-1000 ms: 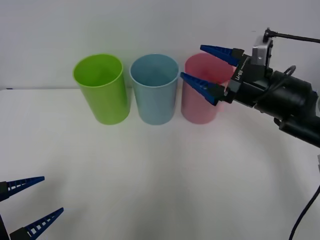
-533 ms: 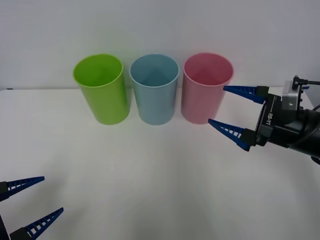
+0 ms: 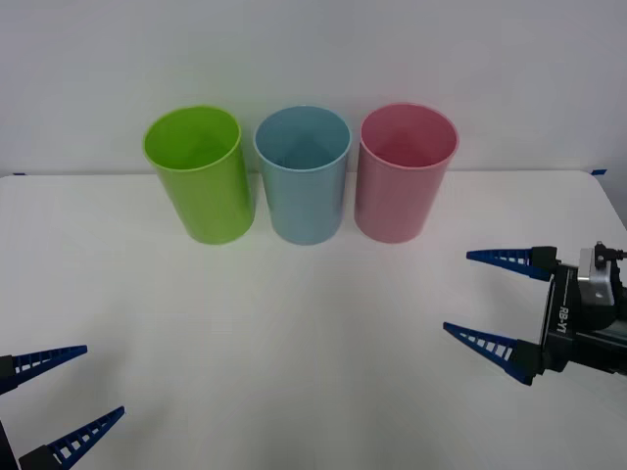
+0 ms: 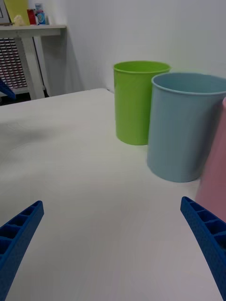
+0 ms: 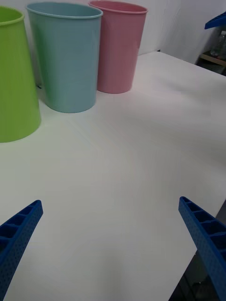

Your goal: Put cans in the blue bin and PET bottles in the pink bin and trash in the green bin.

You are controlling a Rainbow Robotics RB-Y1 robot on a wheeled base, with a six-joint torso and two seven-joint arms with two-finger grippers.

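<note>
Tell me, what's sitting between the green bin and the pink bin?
The blue bin stands between the green bin and the pink bin, all upright in one row; the front view shows it.

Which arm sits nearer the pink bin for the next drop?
Right. The right gripper is open, on the table's right side near the pink bin; the left gripper sits at the near left corner.

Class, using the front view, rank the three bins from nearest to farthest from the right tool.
From the right tool, open at the table's right edge:
1. Pink bin, rightmost of the row.
2. Blue bin, in the middle.
3. Green bin, leftmost.
</note>
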